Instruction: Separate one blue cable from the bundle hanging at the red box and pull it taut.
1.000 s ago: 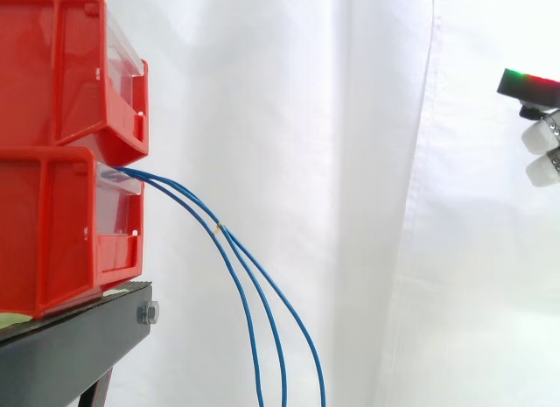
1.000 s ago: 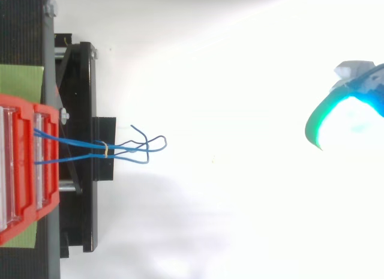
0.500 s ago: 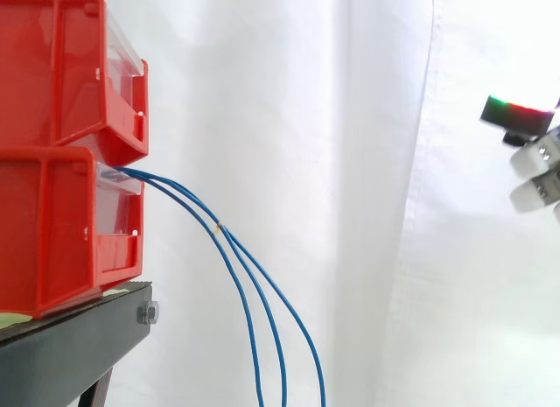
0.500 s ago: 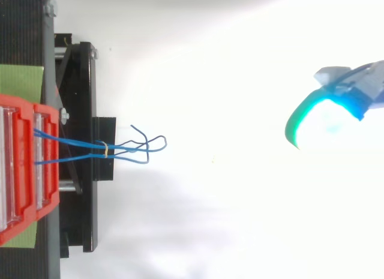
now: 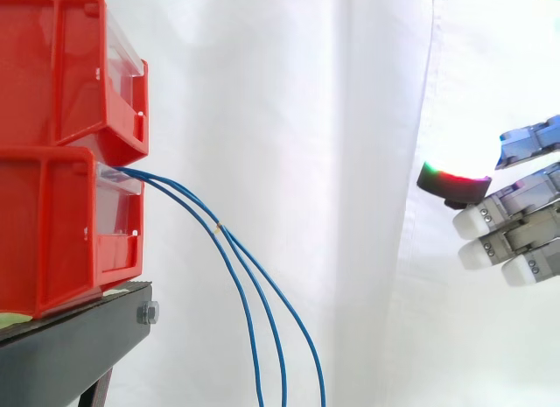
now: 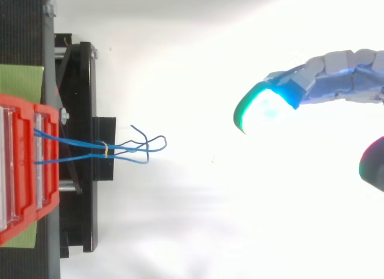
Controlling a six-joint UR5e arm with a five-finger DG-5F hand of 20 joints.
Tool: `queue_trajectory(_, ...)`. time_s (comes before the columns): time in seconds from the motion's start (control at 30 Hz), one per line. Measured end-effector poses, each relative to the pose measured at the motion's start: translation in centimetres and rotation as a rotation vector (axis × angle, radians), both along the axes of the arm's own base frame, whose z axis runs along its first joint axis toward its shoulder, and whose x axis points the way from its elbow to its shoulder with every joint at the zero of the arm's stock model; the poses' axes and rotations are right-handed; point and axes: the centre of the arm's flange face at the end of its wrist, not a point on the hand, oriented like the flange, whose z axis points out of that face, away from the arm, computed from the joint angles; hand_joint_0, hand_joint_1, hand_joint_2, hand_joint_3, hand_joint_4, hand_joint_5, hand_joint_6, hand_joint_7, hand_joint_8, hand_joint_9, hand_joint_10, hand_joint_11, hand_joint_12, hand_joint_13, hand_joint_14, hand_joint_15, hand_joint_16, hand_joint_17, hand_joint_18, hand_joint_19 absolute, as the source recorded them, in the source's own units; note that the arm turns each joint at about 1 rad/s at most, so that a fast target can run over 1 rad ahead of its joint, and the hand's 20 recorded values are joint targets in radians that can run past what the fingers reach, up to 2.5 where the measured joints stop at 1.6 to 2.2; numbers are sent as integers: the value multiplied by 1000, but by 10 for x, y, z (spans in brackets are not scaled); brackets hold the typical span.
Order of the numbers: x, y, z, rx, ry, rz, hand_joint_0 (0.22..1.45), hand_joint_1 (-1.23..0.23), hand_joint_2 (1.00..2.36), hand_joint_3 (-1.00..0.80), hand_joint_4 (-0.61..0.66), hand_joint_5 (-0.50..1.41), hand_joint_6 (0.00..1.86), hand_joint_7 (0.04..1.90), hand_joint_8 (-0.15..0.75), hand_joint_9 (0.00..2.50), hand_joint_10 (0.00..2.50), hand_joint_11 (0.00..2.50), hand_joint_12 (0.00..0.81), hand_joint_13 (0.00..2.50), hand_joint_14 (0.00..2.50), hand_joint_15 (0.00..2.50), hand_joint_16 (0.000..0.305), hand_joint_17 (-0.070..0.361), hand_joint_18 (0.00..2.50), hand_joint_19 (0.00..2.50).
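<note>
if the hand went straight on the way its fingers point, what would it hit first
Probably the blue cables hanging from the lower red bin: the hand points roughly toward them with free space between. From above it looks offset sideways, so it might pass beside them.

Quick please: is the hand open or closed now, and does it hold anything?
Hand: open, fingers straight, holding nothing, apart from the cables.
</note>
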Motion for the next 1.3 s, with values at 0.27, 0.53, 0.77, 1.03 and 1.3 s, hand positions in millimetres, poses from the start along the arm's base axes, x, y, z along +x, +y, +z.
queue_trajectory(0.27, 23, 0, -21, -7, 2, -18, 508, -597, 1000, -492, 241, -213, 502, 732, 320, 429, 0, 0, 396, 243, 0, 0, 52, 116, 181, 1)
queue_trajectory(0.53, 30, -4, -20, -67, -14, -40, 507, -603, 1000, -491, 246, -211, 502, 733, 322, 438, 2, 0, 394, 246, 0, 0, 50, 113, 187, 4)
queue_trajectory(0.77, 33, -5, -18, -119, -30, -54, 507, -605, 1000, -492, 251, -209, 502, 731, 323, 442, 1, 0, 391, 249, 0, 0, 50, 112, 189, 0)
queue_trajectory(1.03, 34, -5, -17, -125, -33, -52, 508, -612, 1000, -493, 255, -208, 502, 734, 324, 443, 0, 2, 385, 252, 0, 0, 48, 108, 201, 0)
queue_trajectory(1.3, 49, -4, -34, -106, -22, -52, 511, -615, 1000, -498, 255, -207, 502, 739, 324, 444, 1, 0, 377, 255, 0, 0, 46, 104, 206, 0)
